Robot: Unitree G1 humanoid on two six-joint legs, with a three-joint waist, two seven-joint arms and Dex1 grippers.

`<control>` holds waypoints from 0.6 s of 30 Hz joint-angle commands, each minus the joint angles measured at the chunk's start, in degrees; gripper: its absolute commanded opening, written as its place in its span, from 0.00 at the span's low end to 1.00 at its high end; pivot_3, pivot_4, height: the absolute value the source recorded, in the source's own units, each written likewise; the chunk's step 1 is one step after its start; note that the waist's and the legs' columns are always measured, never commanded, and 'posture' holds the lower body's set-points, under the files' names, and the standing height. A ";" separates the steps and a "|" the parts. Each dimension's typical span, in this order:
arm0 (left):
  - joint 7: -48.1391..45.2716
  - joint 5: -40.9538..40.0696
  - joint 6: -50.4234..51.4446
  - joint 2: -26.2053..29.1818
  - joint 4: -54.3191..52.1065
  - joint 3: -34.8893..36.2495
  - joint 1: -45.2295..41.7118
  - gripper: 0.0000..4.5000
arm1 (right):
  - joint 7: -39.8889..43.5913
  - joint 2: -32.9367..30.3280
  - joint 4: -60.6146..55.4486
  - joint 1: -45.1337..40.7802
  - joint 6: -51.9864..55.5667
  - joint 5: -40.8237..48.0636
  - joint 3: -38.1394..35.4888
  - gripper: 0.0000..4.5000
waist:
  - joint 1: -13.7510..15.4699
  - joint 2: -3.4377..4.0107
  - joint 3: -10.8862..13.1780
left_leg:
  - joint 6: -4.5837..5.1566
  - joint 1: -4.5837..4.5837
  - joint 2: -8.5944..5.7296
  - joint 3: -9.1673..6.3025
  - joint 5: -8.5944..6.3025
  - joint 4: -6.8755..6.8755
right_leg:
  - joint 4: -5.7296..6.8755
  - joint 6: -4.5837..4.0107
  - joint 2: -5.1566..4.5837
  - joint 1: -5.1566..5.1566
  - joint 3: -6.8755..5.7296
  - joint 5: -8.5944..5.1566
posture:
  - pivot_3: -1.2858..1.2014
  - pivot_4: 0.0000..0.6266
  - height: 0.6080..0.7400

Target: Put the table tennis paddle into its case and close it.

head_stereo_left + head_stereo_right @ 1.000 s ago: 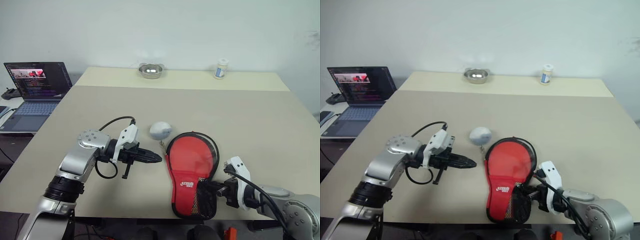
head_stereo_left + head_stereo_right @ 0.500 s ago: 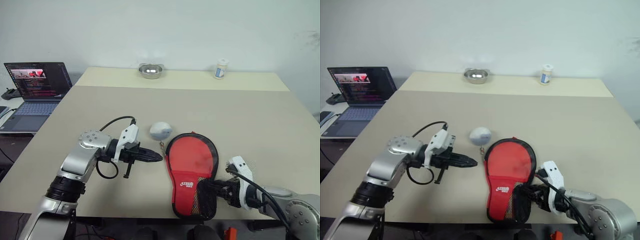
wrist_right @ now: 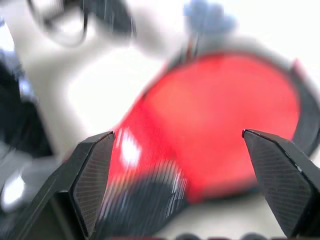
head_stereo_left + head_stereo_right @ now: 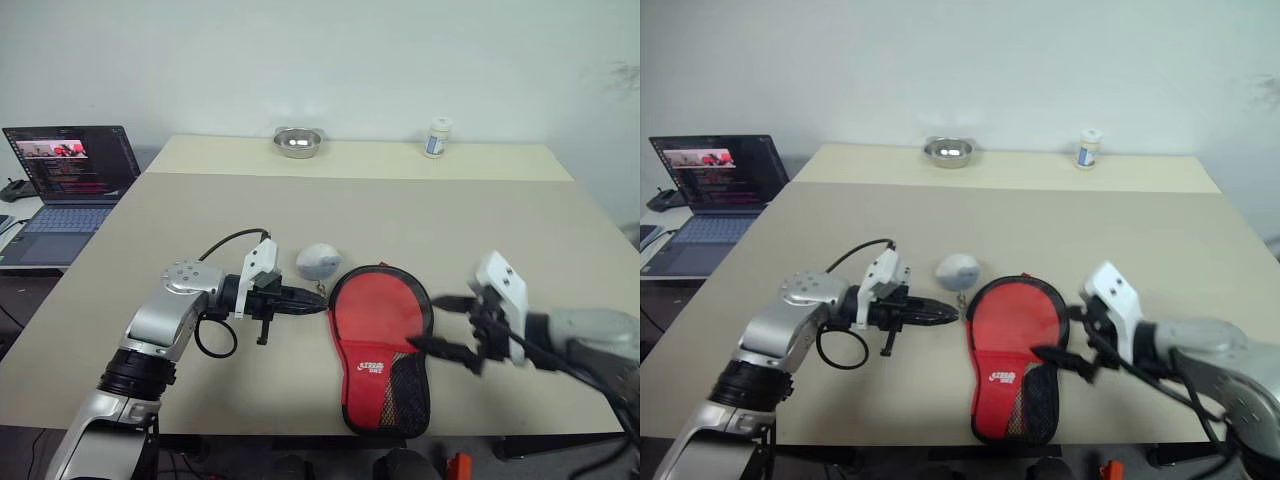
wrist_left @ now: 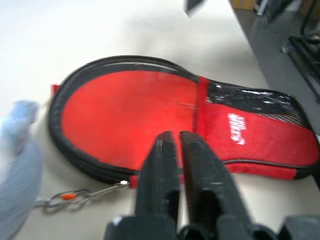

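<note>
The case (image 4: 380, 345) lies flat on the table, red side up, with white lettering and a black mesh pocket at its narrow end by the front edge. The table tennis paddle is hidden. My left gripper (image 4: 318, 300) points at the case's round end from the left, its fingers almost together with a thin slit and nothing between them. Just ahead of it a small chain (image 5: 75, 195) hangs off the case rim. My right gripper (image 4: 442, 323) hovers open over the case's right edge, its wide fingers (image 3: 92, 180) framing the red face (image 3: 215, 125).
A pale round lump (image 4: 318, 260) sits just behind the case's round end. At the far edge of the table stand a metal bowl (image 4: 297, 141) and a small white bottle (image 4: 433, 137). An open laptop (image 4: 65, 175) sits on a side table at the left.
My right gripper has let go of the case's mesh end, opened wide and risen beside the case's right edge. The left gripper has barely moved.
</note>
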 commanded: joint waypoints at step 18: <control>10.02 9.08 -13.28 -5.70 24.05 2.06 -16.10 0.99 | -11.62 15.01 13.04 5.09 -18.91 -22.52 23.10 1.00 | 1.13 0.01 0.00 | 0.00 -0.05 -0.05 0.03 0.00 0.05 | 0.03 -0.01 -0.04 -0.07 -0.03 0.00 | 0.52 0.24 1.00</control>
